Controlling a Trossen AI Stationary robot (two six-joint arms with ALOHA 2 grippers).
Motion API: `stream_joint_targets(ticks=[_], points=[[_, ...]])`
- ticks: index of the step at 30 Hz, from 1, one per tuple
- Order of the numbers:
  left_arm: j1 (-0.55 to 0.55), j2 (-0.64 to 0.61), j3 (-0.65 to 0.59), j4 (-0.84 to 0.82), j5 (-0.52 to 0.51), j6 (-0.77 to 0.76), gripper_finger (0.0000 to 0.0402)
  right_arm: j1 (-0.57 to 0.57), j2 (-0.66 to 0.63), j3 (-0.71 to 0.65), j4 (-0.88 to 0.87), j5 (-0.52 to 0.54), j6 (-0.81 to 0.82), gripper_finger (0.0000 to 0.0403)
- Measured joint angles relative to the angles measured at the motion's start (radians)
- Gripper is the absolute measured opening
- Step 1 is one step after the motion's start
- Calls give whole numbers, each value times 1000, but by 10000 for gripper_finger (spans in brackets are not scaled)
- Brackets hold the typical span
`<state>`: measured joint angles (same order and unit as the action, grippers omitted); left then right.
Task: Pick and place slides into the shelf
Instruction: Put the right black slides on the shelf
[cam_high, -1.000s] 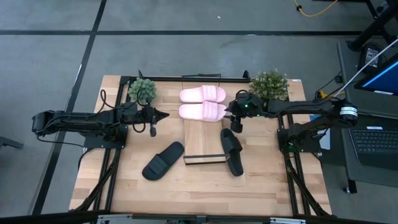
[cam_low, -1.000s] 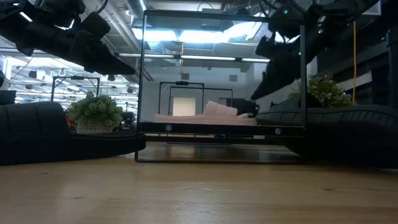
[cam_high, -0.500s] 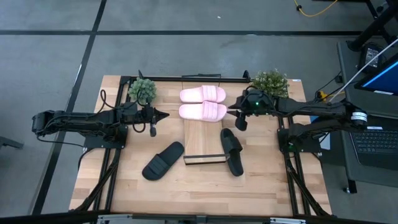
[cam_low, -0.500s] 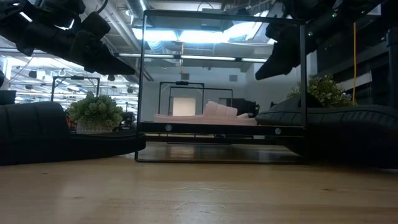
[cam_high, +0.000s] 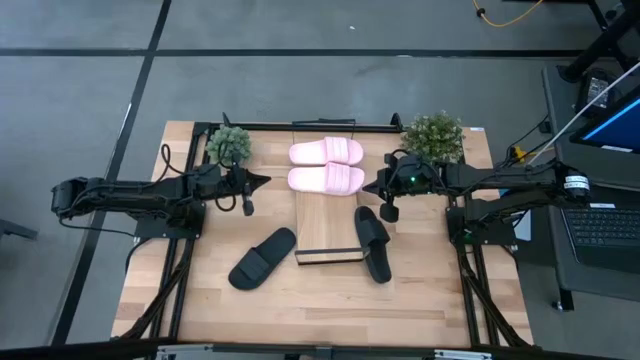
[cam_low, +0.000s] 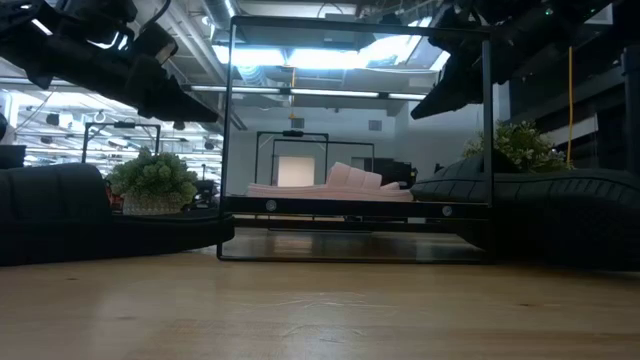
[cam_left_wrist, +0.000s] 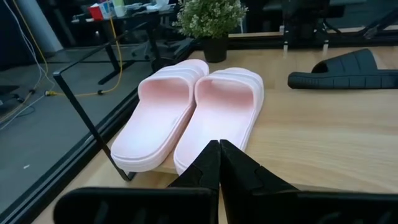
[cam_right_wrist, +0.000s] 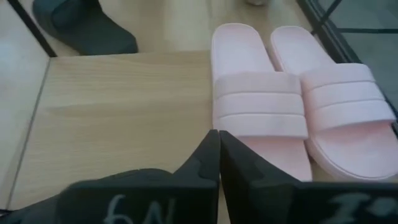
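Observation:
Two pale pink slides (cam_high: 326, 151) (cam_high: 326, 179) lie side by side on the far end of the shelf (cam_high: 322, 218), a sloping light-wood board with a dark front lip (cam_high: 328, 256). One black slide (cam_high: 262, 258) rests on the table left of the shelf, and another (cam_high: 372, 242) lies along its right side. My left gripper (cam_high: 265, 180) hovers shut, left of the pink slides (cam_left_wrist: 221, 112). My right gripper (cam_high: 372, 187) hovers shut, right of them (cam_right_wrist: 258, 106). Neither holds anything.
Two small potted plants (cam_high: 229, 143) (cam_high: 432, 135) stand at the table's far corners. A thin black frame (cam_low: 232, 130) surrounds the shelf. The near half of the shelf board (cam_right_wrist: 124, 118) is bare, as is the table's near strip (cam_high: 320, 310).
My right gripper has shut with nothing between its fingers. It has risen and drawn back a little toward the table's right edge, tipping from pointing down toward level. The pink slides have stayed where they were on the shelf.

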<state>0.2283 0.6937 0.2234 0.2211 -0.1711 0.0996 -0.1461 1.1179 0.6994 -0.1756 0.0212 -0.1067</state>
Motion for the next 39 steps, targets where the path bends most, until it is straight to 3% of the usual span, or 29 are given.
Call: stream_joint_targets(ticks=[10, 17, 39], points=[[0, 0, 0, 0, 0, 1, 0, 55, 1, -65, 141, 18, 9, 7], [0, 0, 0, 0, 0, 1, 0, 71, 1, -191, 260, 179, 26, 7], [0, 0, 0, 0, 0, 1, 0, -9, -24, -190, 352, 181, -9, 9]])
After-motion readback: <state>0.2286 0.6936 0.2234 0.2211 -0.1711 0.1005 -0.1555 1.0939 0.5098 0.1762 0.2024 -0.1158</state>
